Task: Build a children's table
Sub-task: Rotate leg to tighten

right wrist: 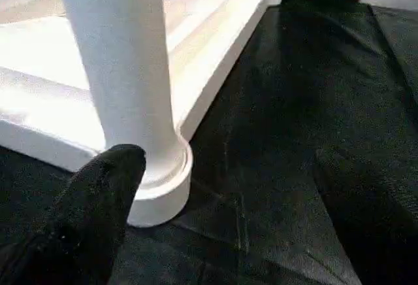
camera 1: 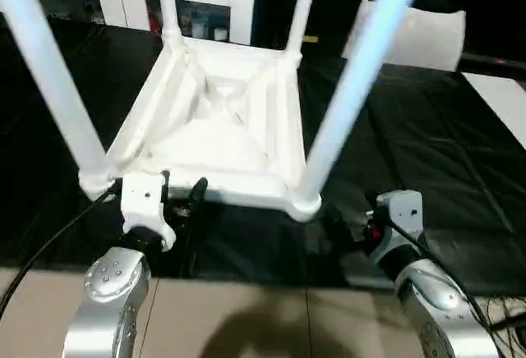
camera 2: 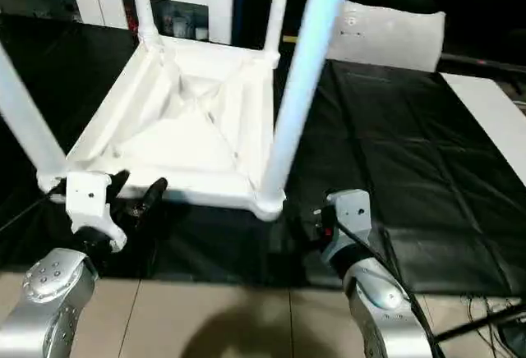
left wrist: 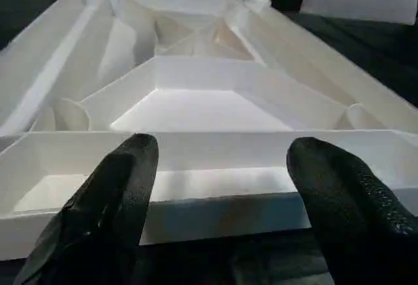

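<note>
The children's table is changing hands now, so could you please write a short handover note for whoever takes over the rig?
Left gripper: open, at the tabletop's near rim, holding nothing.
Right gripper: open, empty, beside the near right leg.
Things: tabletop lies upside down on the black cloth; four legs stand in its corner sockets.
Done: all legs in place.
Left: probably check seating and turn the table upright.

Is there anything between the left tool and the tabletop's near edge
Nothing visible. The left tool is open, its fingers pointing straight at the near rim of the tabletop, with no gap of black mat between.
</note>
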{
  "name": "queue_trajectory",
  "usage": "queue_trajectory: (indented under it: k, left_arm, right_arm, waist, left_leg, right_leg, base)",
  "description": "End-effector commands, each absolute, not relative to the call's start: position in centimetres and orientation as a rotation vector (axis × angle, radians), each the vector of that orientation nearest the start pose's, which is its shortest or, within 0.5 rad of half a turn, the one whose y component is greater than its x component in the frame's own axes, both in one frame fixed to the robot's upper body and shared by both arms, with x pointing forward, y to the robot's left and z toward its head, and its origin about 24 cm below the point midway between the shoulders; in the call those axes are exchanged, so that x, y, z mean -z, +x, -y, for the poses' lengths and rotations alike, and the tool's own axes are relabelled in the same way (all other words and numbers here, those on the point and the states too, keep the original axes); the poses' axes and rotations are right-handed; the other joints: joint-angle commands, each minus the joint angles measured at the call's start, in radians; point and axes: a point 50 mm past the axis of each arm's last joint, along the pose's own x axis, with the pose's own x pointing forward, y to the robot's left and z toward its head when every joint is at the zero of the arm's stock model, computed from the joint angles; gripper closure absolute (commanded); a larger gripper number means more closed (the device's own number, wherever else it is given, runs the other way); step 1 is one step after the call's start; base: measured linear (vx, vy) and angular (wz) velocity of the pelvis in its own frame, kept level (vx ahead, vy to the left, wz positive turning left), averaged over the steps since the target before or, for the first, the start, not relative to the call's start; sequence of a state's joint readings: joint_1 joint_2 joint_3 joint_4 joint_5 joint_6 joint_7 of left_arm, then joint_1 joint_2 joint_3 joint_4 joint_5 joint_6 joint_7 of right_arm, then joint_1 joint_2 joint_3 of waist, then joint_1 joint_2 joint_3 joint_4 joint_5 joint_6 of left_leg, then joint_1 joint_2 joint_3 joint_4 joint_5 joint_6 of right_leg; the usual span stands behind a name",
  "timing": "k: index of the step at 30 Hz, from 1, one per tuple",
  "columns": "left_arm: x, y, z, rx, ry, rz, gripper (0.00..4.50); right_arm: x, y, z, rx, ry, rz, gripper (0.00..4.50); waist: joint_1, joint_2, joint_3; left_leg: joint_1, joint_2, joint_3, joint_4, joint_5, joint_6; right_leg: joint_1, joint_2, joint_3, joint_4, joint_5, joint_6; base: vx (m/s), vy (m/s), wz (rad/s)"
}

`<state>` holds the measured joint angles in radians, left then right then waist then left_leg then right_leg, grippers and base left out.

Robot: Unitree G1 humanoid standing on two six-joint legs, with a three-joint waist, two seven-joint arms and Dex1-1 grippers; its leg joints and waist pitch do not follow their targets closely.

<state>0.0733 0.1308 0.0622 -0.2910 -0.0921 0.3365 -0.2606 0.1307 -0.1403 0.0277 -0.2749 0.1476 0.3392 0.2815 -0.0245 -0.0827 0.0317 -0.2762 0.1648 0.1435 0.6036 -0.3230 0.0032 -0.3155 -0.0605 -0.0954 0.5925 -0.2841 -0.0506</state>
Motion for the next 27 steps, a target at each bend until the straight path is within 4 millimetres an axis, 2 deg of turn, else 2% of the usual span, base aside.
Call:
queue_trajectory:
  k: [1, 2, 3, 4, 5, 6, 7, 8, 9, 10, 11, 12, 13, 14, 15, 16, 17, 18, 19, 20, 21, 22, 23, 24, 25, 26, 27]
  left_arm:
    - [-6.8, 23.4, -16.9, 0.226, 0.023, -0.097, 0.93]
    - [-6.8, 23.4, -16.9, 0.226, 0.024, -0.097, 0.93]
    - [-6.7, 23.2, -16.9, 0.233, 0.027, -0.102, 0.93]
    - [-6.7, 23.0, -16.8, 0.242, 0.032, -0.106, 0.93]
    - [-6.7, 23.0, -16.8, 0.243, 0.032, -0.108, 0.93]
    - [-6.7, 22.9, -16.8, 0.244, 0.033, -0.108, 0.93]
    - [-6.7, 22.9, -16.8, 0.245, 0.032, -0.108, 0.93]
    - [-6.7, 22.8, -16.9, 0.246, 0.033, -0.109, 0.93]
    - [-6.7, 22.8, -16.9, 0.246, 0.033, -0.109, 0.93]
    - [-6.7, 22.8, -16.9, 0.249, 0.035, -0.110, 0.93]
    - [-6.7, 22.9, -16.9, 0.253, 0.038, -0.110, 0.93]
    - [-6.7, 22.9, -16.9, 0.253, 0.038, -0.110, 0.93]
    - [-6.7, 23.0, -16.8, 0.258, 0.040, -0.110, 0.93]
    - [-6.7, 23.0, -16.8, 0.258, 0.040, -0.110, 0.93]
    - [-6.7, 23.0, -16.8, 0.260, 0.040, -0.110, 0.93]
    - [-6.8, 23.0, -16.8, 0.264, 0.042, -0.108, 0.93]
    - [-6.8, 23.0, -16.7, 0.267, 0.044, -0.108, 0.93]
    - [-6.8, 23.0, -16.7, 0.277, 0.045, -0.109, 0.93]
    - [-6.8, 23.0, -16.5, 0.302, 0.038, -0.107, 0.93]
    - [-6.8, 23.0, -16.4, 0.316, 0.038, -0.107, 0.93]
    - [-6.8, 23.0, -16.4, 0.324, 0.038, -0.108, 0.93]
    - [-7.0, 23.0, -15.9, 0.413, 0.029, -0.097, 0.93]
    - [-7.1, 23.0, -15.7, 0.439, 0.026, -0.093, 0.93]
    - [-7.1, 23.0, -15.6, 0.457, 0.024, -0.088, 0.75]
    - [-7.5, 23.1, -15.1, 0.553, 0.040, -0.070, 0.59]
    - [-7.5, 23.1, -15.0, 0.572, 0.045, -0.069, 0.59]
    - [-7.5, 23.2, -14.5, 0.680, 0.084, -0.094, 0.56]
  right_arm:
    - [-4.6, 22.0, 16.0, -0.299, 0.035, -0.185, 0.00]
    - [-4.6, 22.0, 16.0, -0.300, 0.037, -0.186, 0.00]
    - [-4.5, 21.9, 16.0, -0.304, 0.037, -0.189, 0.00]
    - [-4.4, 21.8, 16.1, -0.303, 0.034, -0.193, 0.00]
    - [-4.4, 21.7, 16.1, -0.302, 0.034, -0.194, 0.00]
    - [-4.4, 21.7, 16.1, -0.300, 0.033, -0.195, 0.00]
    - [-4.3, 21.7, 16.1, -0.299, 0.032, -0.197, 0.00]
    - [-4.2, 21.7, 16.0, -0.299, 0.032, -0.199, 0.00]
    - [-4.2, 21.7, 16.0, -0.299, 0.032, -0.199, 0.00]
    - [-4.2, 21.7, 15.9, -0.299, 0.032, -0.200, 0.00]
    - [-4.2, 21.7, 15.9, -0.300, 0.032, -0.200, 0.00]
    - [-4.2, 21.7, 15.9, -0.300, 0.032, -0.200, 0.00]
    - [-4.2, 21.7, 15.7, -0.302, 0.031, -0.199, 0.00]
    - [-4.2, 21.7, 15.7, -0.302, 0.031, -0.199, 0.00]
    - [-4.3, 21.7, 15.7, -0.303, 0.030, -0.198, 0.00]
    - [-4.3, 21.7, 15.7, -0.302, 0.029, -0.196, 0.00]
    - [-4.4, 21.7, 15.6, -0.300, 0.029, -0.194, 0.00]
    - [-4.4, 21.6, 15.6, -0.296, 0.028, -0.193, 0.00]
    - [-4.5, 21.6, 15.7, -0.293, 0.028, -0.192, 0.00]
    - [-4.5, 21.6, 15.7, -0.291, 0.028, -0.192, 0.00]
    - [-4.5, 21.5, 15.7, -0.290, 0.028, -0.192, 0.00]
    - [-4.6, 21.5, 15.8, -0.287, 0.019, -0.184, 0.00]
    - [-4.7, 21.5, 15.8, -0.287, 0.015, -0.181, 0.00]
    - [-4.7, 21.5, 15.8, -0.286, 0.013, -0.179, 0.00]
    - [-4.8, 21.6, 16.1, -0.284, 0.009, -0.176, 0.00]
    - [-4.8, 21.6, 16.1, -0.283, 0.009, -0.176, 0.00]
    - [-4.9, 21.7, 16.4, -0.283, 0.002, -0.173, 0.00]
  waist:
    - [-0.004, 0.014, -0.052]
    - [0.000, 0.009, -0.050]
    - [0.017, 0.005, -0.044]
    - [0.026, 0.007, -0.045]
    - [0.030, 0.008, -0.047]
    - [0.030, 0.012, -0.049]
    - [0.018, 0.021, -0.053]
    - [-0.011, 0.025, -0.060]
    - [-0.011, 0.025, -0.060]
    - [-0.051, 0.017, -0.063]
    - [-0.043, 0.017, -0.057]
    - [-0.028, -0.011, -0.048]
    - [0.019, -0.013, -0.040]
    - [0.032, -0.010, -0.035]
    - [0.034, -0.017, -0.037]
    - [0.039, -0.008, -0.024]
    - [0.036, 0.018, -0.022]
    - [0.018, 0.049, 0.006]
    - [-0.006, 0.053, -0.018]
    - [-0.018, 0.058, -0.032]
    - [-0.017, 0.069, -0.038]
    - [-0.017, 0.047, -0.055]
    - [0.001, 0.034, -0.061]
    - [0.007, 0.030, -0.058]
    - [0.016, 0.022, -0.058]
    - [0.018, 0.014, -0.056]
    - [0.020, 0.014, -0.046]
  left_leg:
    - [0.027, 0.017, -0.021, -0.041, 0.325, 0.320]
    - [0.006, 0.003, -0.013, -0.035, 0.315, 0.313]
    - [-0.038, -0.020, 0.002, -0.021, 0.265, 0.275]
    - [-0.062, -0.014, 0.001, -0.010, 0.243, 0.224]
    - [-0.072, -0.013, -0.002, -0.005, 0.250, 0.202]
    - [-0.063, -0.010, -0.006, -0.011, 0.283, 0.164]
    - [-0.020, 0.004, -0.022, -0.026, 0.376, 0.156]
    - [0.064, 0.038, -0.075, -0.032, 0.515, 0.230]
    - [0.064, 0.038, -0.075, -0.032, 0.515, 0.230]
    - [0.176, 0.132, -0.160, -0.038, 0.604, 0.401]
    - [0.166, 0.120, -0.151, -0.024, 0.598, 0.407]
    - [0.064, -0.001, -0.051, 0.023, 0.464, 0.332]
    - [-0.106, -0.054, -0.034, 0.104, 0.196, 0.270]
    - [-0.137, -0.021, -0.045, 0.141, 0.116, 0.196]
    - [-0.164, -0.004, -0.055, 0.156, 0.105, 0.122]
    - [-0.139, -0.005, -0.041, 0.065, 0.163, -0.001]
    - [-0.117, 0.011, -0.041, 0.015, 0.182, 0.004]
    - [-0.116, 0.035, -0.053, -0.065, 0.116, 0.038]
    - [-0.014, 0.105, -0.103, -0.061, 0.072, 0.135]
    - [-0.005, 0.118, -0.129, -0.062, 0.134, 0.210]
    - [0.000, 0.117, -0.137, -0.050, 0.232, 0.281]
    - [-0.019, 0.097, -0.130, -0.005, 0.622, 0.387]
    - [-0.050, 0.062, -0.099, 0.011, 0.760, 0.327]
    - [-0.063, 0.050, -0.086, 0.008, 0.753, 0.283]
    - [-0.088, 0.036, -0.070, -0.005, 0.637, 0.201]
    - [-0.087, 0.037, -0.061, -0.013, 0.545, 0.161]
    - [-0.086, 0.044, -0.055, -0.032, 0.346, 0.095]
  right_leg:
    - [0.043, -0.038, 0.047, -0.015, 0.113, -0.231]
    - [0.063, -0.041, 0.057, -0.020, 0.118, -0.236]
    - [0.106, -0.054, 0.085, -0.041, 0.094, -0.259]
    - [0.131, -0.062, 0.096, -0.046, 0.082, -0.282]
    - [0.141, -0.060, 0.098, -0.044, 0.107, -0.283]
    - [0.136, -0.041, 0.089, -0.031, 0.176, -0.279]
    - [0.101, -0.014, 0.060, -0.002, 0.265, -0.254]
    - [0.025, 0.000, 0.032, 0.036, 0.280, -0.188]
    - [0.025, 0.000, 0.032, 0.036, 0.280, -0.188]
    - [-0.117, -0.055, 0.039, 0.078, 0.069, -0.080]
    - [-0.122, -0.076, 0.054, 0.072, 0.069, -0.075]
    - [-0.018, -0.081, 0.111, 0.013, 0.186, -0.129]
    - [0.151, -0.148, 0.244, -0.058, 0.217, -0.221]
    - [0.167, -0.198, 0.269, -0.077, 0.232, -0.275]
    - [0.174, -0.189, 0.250, -0.060, 0.274, -0.300]
    - [0.121, -0.072, 0.137, -0.053, 0.218, -0.296]
    - [0.110, -0.058, 0.098, -0.058, 0.106, -0.280]
    - [0.098, -0.013, 0.048, -0.061, -0.106, -0.214]
    - [0.021, -0.002, 0.055, 0.013, -0.057, -0.163]
    - [0.016, -0.015, 0.055, 0.040, 0.014, -0.145]
    - [0.007, -0.025, 0.057, 0.044, 0.076, -0.124]
    - [0.007, -0.067, 0.087, 0.037, 0.322, -0.070]
    - [0.028, -0.076, 0.105, 0.030, 0.511, -0.035]
    - [0.035, -0.075, 0.107, 0.030, 0.581, -0.026]
    - [0.063, -0.069, 0.100, 0.027, 0.654, 0.000]
    - [0.061, -0.065, 0.098, 0.019, 0.652, 0.005]
    - [0.058, -0.068, 0.095, 0.008, 0.564, -0.001]
  base:
    - [0.107, -0.008, 0.02]
    - [0.107, -0.008, 0.02]
    - [0.073, -0.005, 0.03]
    - [0.069, -0.006, 0.00]
    - [0.069, -0.006, 0.00]
    - [0.071, -0.012, 0.00]
    - [0.078, -0.043, 0.05]
    - [0.078, -0.043, 0.05]
    - [0.098, -0.073, 0.11]
    - [0.084, -0.072, 0.10]
    - [0.084, -0.072, 0.10]
    - [0.061, -0.041, 0.10]
    - [0.093, 0.014, 0.11]
    - [0.093, 0.014, 0.11]
    - [0.059, 0.030, -0.08]
    - [0.000, 0.000, 0.00]
    - [0.000, 0.000, 0.00]
    - [0.029, 0.068, -0.11]
    - [0.085, 0.036, 0.01]
    - [0.085, 0.036, 0.01]
    - [0.063, -0.002, 0.07]
    - [0.000, 0.000, 0.00]
    - [0.000, 0.000, 0.00]
    - [0.000, 0.000, 0.00]
    - [-0.056, 0.000, 0.00]
    - [-0.056, 0.000, 0.00]
    - [-0.090, -0.015, -0.01]
